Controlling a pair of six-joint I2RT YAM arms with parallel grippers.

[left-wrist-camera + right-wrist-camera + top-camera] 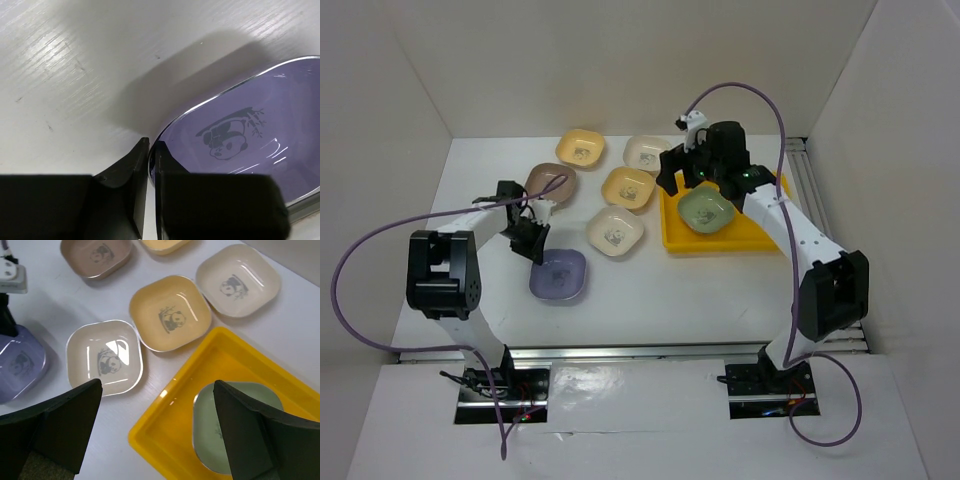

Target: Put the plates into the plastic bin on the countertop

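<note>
My left gripper [533,246] is shut on the rim of the lavender plate [558,274], which rests on the white countertop [650,290]. In the left wrist view the fingertips [152,145] pinch that plate's edge [260,125]. My right gripper [678,178] is open and empty, hovering over the left end of the yellow plastic bin [672,238]. A green plate [706,210] lies inside the bin. In the right wrist view the gripper [157,384] is spread above the bin's corner [170,440] and the green plate [212,432].
On the countertop left of the bin lie a brown plate [551,185], two yellow-orange plates [581,149] [628,188] and two cream plates [647,153] [615,231]. White walls enclose the back and sides. Purple cables loop from both arms.
</note>
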